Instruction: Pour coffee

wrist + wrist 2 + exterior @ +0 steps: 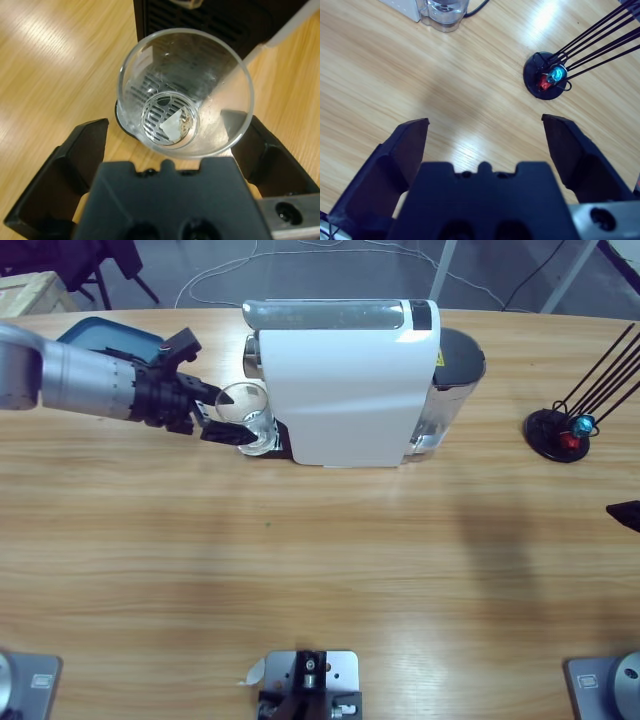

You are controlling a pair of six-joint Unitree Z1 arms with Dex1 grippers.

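A clear glass point(245, 412) stands on the drip grille at the left end of the white coffee machine point(345, 390). My left gripper point(222, 418) comes in from the left and is open around it. In the left wrist view the glass point(185, 90) sits between the two jaws of the left gripper point(165, 122). The right jaw is close against it and the left jaw stands apart. I cannot make out any coffee in the glass. My right gripper point(485, 122) hangs open over bare table, holding nothing. Only its black tip point(625, 512) shows at the right edge of the high view.
The machine's water tank point(452, 390) is at its right end. A black round stand point(558, 432) with thin rods and a red and a blue piece stands at the right; it also shows ahead of the right gripper, stand point(547, 75). A blue tray point(105, 337) lies behind the left arm.
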